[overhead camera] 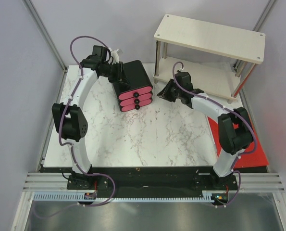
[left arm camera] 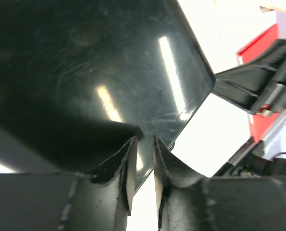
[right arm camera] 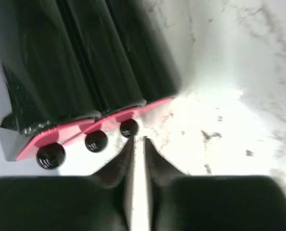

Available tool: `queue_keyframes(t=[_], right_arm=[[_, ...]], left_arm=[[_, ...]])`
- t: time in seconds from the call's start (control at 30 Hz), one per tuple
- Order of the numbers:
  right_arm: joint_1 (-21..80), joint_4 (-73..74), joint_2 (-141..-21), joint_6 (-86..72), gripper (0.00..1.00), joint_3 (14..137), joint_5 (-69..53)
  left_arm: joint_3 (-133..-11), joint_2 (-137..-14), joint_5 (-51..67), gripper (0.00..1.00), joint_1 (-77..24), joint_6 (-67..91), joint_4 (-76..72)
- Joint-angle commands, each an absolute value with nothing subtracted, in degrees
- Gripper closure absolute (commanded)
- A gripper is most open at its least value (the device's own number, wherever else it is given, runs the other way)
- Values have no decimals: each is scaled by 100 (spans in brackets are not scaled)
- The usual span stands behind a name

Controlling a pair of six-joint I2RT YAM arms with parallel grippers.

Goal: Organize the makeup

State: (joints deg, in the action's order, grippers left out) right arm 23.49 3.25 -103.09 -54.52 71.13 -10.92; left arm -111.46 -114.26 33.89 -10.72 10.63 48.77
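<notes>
Around the rig, plain pale walls (overhead camera: pixel 18 72) close off the far side and both flanks, with metal posts running up the corners. Most of the floor of this booth is a white marble-patterned tabletop (overhead camera: pixel 147 139), bare across its middle and near edge. At its far right corner stands a two-tier shelf (overhead camera: pixel 210 36) of pale boards on metal legs. A red mat (overhead camera: pixel 258 149) lies along the right edge, partly under the right arm (overhead camera: pixel 229 134). The left arm (overhead camera: pixel 80 110) curves up the left edge toward the far side.

Near the far edge, left of centre, sits a glossy black box (overhead camera: pixel 133 74). Its three pink drawers (overhead camera: pixel 135 98) are turned toward the near edge, all pushed in, each with a round black knob (right arm camera: pixel 95 141).

The left gripper (overhead camera: pixel 118 72) hovers over the left part of the box's top. In its own camera the fingers are parted by a narrow slit over the shiny black panel, and I see nothing between them. The right gripper (right arm camera: pixel 139 140) hangs between the box and the shelf legs, tips clear of the knobs. Its jaws are barely apart, with white marble showing through.

None of the makeup is in sight from any view.
</notes>
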Motion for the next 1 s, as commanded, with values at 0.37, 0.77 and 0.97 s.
queue_keyframes(t=[0.37, 0.77, 0.97], right_arm=[[2373, 2074, -8921, -2383, 5, 7646, 764], [2268, 2197, -8315, -2180, 2, 7295, 1327], [2268, 2232, -8192, -2373, 2, 7058, 1397]], left_arm=[[-10530, -10126, 2356, 47, -1037, 405, 4702], [-9686, -9448, 2364, 29, -1028, 527, 4166], [-9589, -9308, 2400, 1, -1028, 448, 4087]])
